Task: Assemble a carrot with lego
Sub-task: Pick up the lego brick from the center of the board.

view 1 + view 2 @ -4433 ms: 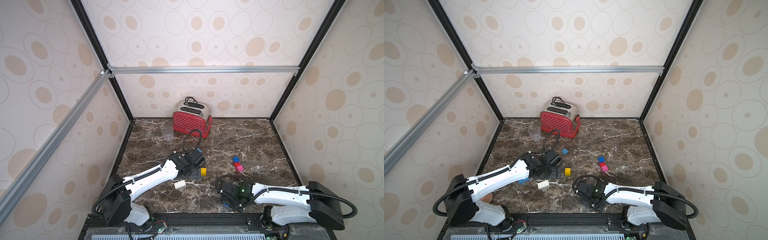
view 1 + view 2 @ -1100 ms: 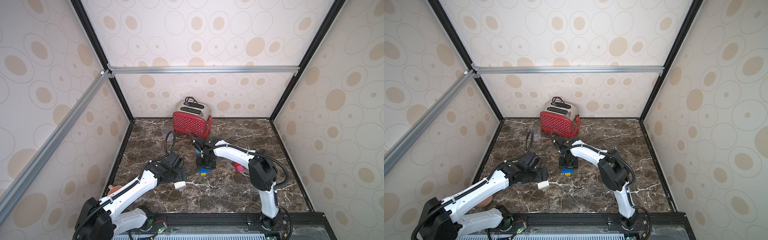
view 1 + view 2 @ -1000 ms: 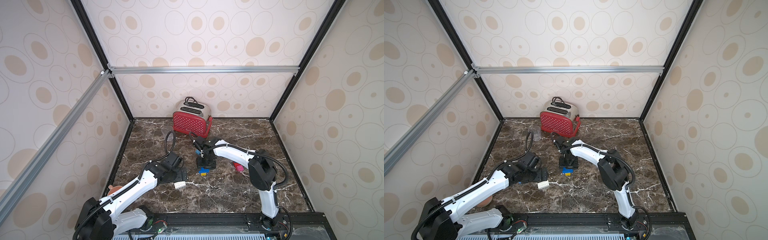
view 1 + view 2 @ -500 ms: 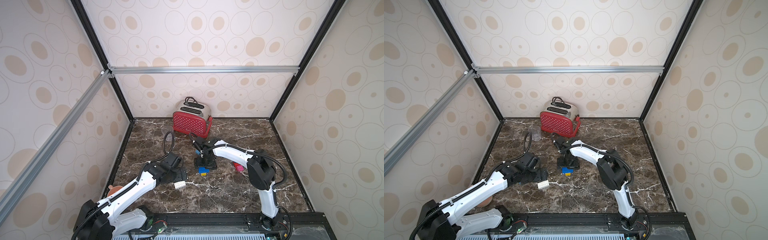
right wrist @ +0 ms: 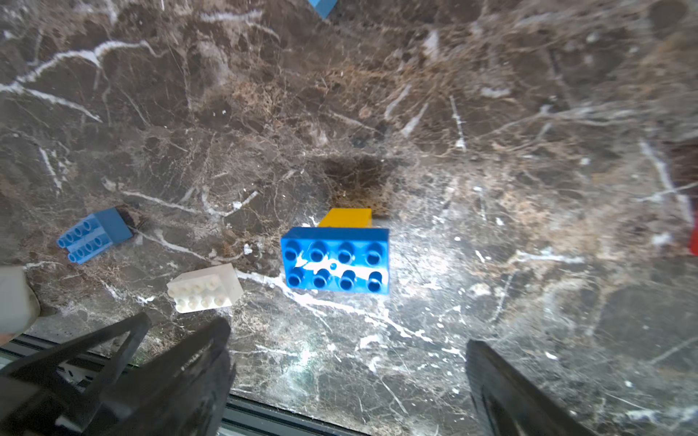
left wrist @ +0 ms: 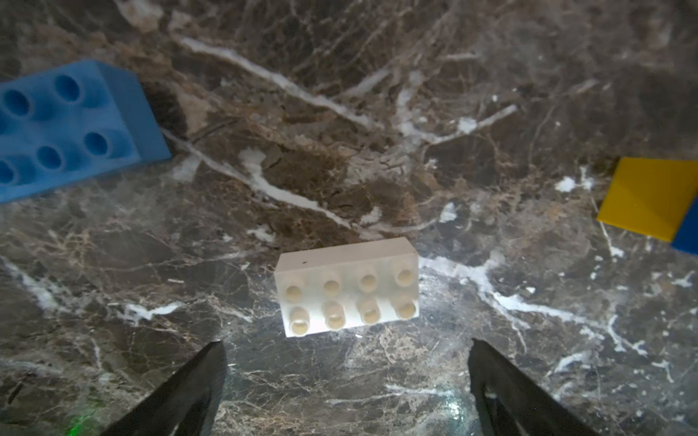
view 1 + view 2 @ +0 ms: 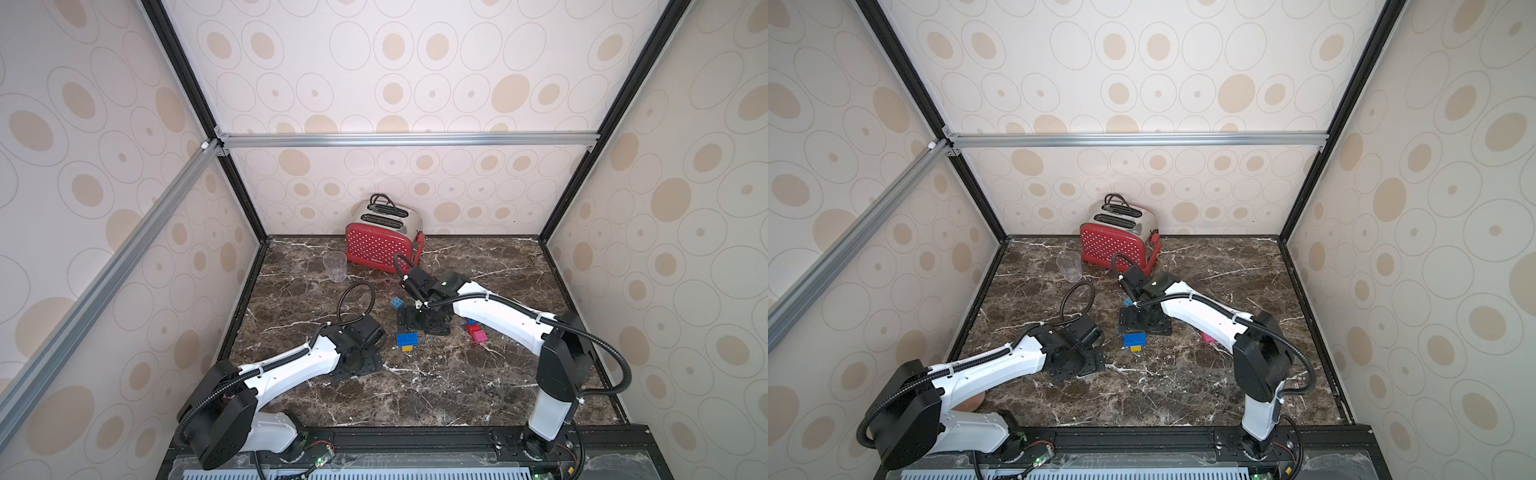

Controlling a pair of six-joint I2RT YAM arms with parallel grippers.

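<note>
Now we see the right tool (image 5: 347, 339) spread apart, gripping nothing, w/ the blue brick (image 5: 335, 260) joined to the yellow brick (image 5: 345, 218) just ahead of it on the counter (image 5: 491, 113). Our left tool (image 6: 345, 347) is also apart & empty, white brick (image 6: 347, 287) loose near its tips.

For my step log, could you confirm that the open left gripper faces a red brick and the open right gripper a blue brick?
Not quite: the left wrist view shows the open left gripper facing a white brick, not red. The open right gripper does face a blue brick.
</note>
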